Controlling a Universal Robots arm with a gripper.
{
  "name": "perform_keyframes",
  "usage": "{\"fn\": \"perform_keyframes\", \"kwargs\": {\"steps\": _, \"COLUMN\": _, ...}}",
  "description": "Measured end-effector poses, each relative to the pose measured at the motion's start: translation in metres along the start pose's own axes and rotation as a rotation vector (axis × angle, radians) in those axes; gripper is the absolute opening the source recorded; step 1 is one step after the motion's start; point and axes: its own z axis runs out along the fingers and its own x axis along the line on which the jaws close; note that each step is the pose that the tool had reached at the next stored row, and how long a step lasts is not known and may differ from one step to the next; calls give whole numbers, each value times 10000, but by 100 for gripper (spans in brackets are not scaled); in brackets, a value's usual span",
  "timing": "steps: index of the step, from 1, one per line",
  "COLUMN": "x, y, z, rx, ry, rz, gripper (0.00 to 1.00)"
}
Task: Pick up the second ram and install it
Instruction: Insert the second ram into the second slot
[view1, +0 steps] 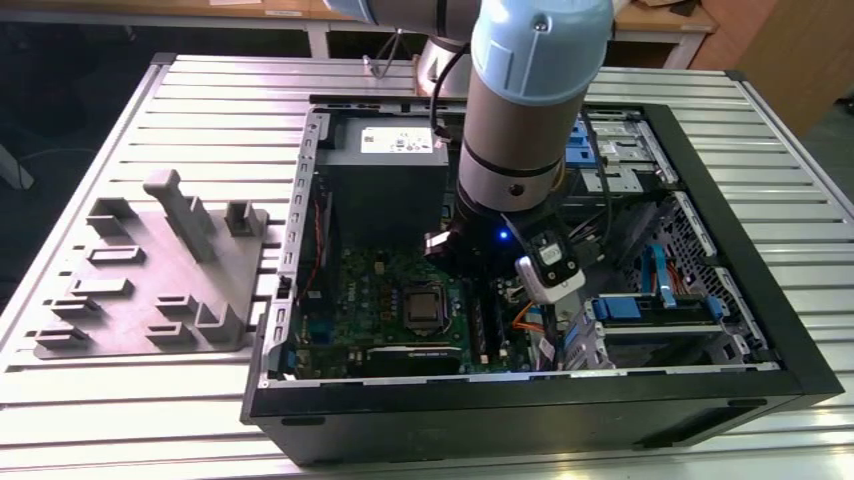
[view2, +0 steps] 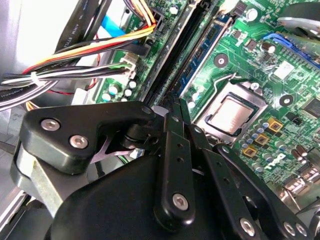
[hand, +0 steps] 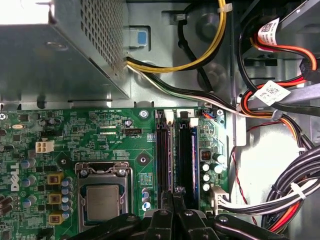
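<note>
Black gripper (view2: 175, 107) fingers pressed together over motherboard (hand: 100, 135) slots, open computer case (view1: 694, 390) on ribbed metal table (view1: 200, 90).

We see the case (view1: 694, 400) lying open on the surface (view1: 214, 100), with a fixture (view1: 147, 270) at the exterior view's left. In the case lies the motherboard (view1: 354, 290); on it, the CPU socket (hand: 102, 200) sits beside the RAM slots (hand: 175, 150). The claw (hand: 172, 197) hangs over those slots.

Gripper (hand: 175, 192) fingertips hidden between slots; grip unclear
</note>
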Motion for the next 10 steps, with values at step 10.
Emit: {"fn": "perform_keyframes", "kwargs": {"steps": 10, "x": 0, "y": 0, "z": 18, "rx": -1, "ry": 0, "rz": 0, "gripper": 8}}
